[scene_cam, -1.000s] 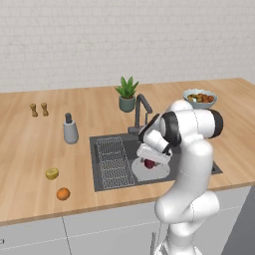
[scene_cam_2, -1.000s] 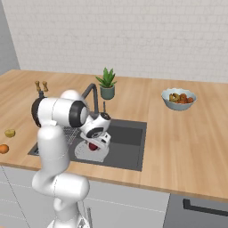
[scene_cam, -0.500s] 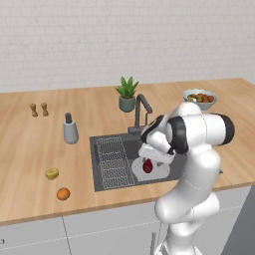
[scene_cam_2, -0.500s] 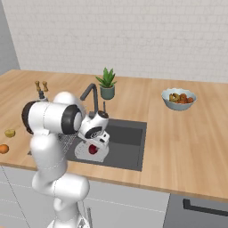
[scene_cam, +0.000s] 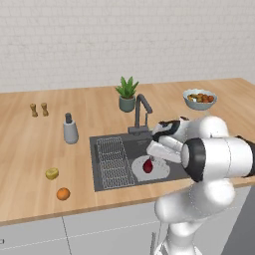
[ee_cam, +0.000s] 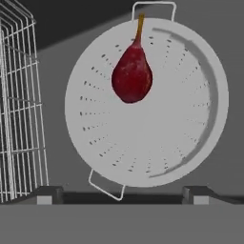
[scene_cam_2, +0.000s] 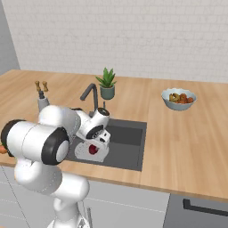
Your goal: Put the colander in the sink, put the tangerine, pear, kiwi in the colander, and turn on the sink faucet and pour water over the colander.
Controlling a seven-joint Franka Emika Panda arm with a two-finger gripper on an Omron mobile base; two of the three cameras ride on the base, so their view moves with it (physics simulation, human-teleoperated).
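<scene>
The pale colander (ee_cam: 143, 143) sits in the dark sink (scene_cam: 128, 148), beside the wire rack (ee_cam: 19, 105). A dark red pear (ee_cam: 132, 78) lies in it, stem toward one rim handle. My gripper (ee_cam: 121, 196) hangs open just above the colander (scene_cam: 162, 172), apart from the pear (scene_cam: 148, 166), with nothing between its fingers. From the right base view the gripper (scene_cam_2: 95, 143) hovers over the pear (scene_cam_2: 93, 149). The tangerine (scene_cam: 63, 193) and the yellow-green kiwi (scene_cam: 52, 173) rest on the counter left of the sink. Behind the basin stands the sink faucet (scene_cam: 142, 112); no water runs.
A bluish bowl heaped with fruit (scene_cam: 199, 98) stands at the back right of the counter. A potted plant (scene_cam: 127, 94) is behind the faucet. A grey bottle (scene_cam: 70, 130) and two small shakers (scene_cam: 39, 109) stand to the left.
My hand has drawn back a little from the pear, which stays lying in the colander. The arm's elbow has swung outward. The fruits on the counter have not moved.
</scene>
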